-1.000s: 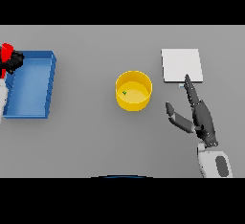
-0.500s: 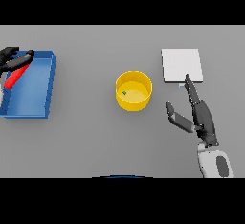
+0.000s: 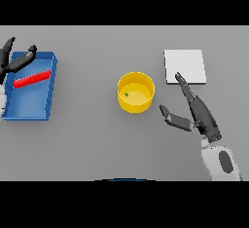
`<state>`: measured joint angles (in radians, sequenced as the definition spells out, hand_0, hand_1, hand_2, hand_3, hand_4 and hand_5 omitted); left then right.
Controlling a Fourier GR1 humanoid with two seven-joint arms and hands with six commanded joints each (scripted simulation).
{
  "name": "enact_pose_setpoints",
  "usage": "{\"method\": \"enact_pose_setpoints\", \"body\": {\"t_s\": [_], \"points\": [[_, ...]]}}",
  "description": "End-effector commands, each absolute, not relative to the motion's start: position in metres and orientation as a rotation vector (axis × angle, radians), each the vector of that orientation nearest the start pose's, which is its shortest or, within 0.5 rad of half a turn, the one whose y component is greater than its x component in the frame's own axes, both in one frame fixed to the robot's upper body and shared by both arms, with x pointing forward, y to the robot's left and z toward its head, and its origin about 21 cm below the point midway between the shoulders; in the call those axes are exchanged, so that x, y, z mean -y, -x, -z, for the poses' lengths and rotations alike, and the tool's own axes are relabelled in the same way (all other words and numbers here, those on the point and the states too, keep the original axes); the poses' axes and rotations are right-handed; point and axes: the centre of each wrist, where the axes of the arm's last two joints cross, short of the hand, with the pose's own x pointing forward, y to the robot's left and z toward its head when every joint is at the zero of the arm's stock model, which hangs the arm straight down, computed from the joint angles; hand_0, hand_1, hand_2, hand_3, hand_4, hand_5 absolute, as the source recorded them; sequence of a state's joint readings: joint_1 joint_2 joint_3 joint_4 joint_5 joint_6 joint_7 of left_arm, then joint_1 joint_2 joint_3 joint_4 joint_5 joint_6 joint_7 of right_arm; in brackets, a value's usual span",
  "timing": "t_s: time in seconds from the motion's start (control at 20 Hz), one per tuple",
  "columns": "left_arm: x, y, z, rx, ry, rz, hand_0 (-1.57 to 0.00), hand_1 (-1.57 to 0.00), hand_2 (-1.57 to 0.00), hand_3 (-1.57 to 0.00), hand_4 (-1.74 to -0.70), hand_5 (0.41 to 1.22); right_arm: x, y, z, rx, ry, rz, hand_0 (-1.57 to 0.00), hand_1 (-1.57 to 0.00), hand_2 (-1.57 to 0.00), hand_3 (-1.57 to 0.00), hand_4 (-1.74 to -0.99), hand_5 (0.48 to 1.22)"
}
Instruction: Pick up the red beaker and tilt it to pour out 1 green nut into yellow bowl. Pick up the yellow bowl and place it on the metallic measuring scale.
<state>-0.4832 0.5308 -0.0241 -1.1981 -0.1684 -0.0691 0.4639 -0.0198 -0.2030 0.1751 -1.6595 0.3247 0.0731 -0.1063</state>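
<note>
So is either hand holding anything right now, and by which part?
Nothing is held. The left hand is open above the red beaker, which lies in the blue tray. The right hand is open beside the yellow bowl.

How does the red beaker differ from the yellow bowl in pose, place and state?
The red beaker lies on its side, while the yellow bowl stands upright with its mouth up. The beaker rests inside the blue tray near the left hand; the bowl stands directly on the grey table, beside the right hand. The bowl holds a green nut; the beaker shows none. Neither is held.
</note>
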Motion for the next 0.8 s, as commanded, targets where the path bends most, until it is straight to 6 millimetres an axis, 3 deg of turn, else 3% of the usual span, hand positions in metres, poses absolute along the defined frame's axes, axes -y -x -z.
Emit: {"method": "enact_pose_setpoints", "body": {"t_s": [0.0, 0.2, 0.45, 0.75], "points": [[-0.327, -0.361, -0.104, 1.148, -0.584, 0.447, -0.02, -0.02, -0.02, -0.02, -0.8, 0.661, 0.227, -0.254, -0.032, 1.703, 0.236, -0.73, 0.0, 0.0, 0.0, 0.0, -1.103, 0.662], [-0.326, -0.358, -0.1, 1.141, -0.579, 0.442, -0.01, -0.01, -0.01, -0.01, -0.81, 0.683, 0.219, -0.279, -0.051, 1.676, 0.37, -1.106, 0.0, 0.0, 0.0, 0.0, -1.137, 0.626], [-0.327, -0.357, -0.106, 1.14, -0.571, 0.436, 0.0, 0.0, 0.0, 0.0, -0.81, 0.689, 0.198, -0.304, -0.07, 1.634, 0.405, -1.528, 0.0, 0.0, 0.0, 0.0, -1.162, 0.637], [-0.326, -0.358, -0.102, 1.139, -0.562, 0.449, 0.0, 0.0, 0.0, 0.0, -0.81, 0.695, 0.175, -0.323, -0.061, 1.54, 0.376, -1.823, 0.0, 0.0, 0.0, 0.0, -1.154, 0.639]]}}
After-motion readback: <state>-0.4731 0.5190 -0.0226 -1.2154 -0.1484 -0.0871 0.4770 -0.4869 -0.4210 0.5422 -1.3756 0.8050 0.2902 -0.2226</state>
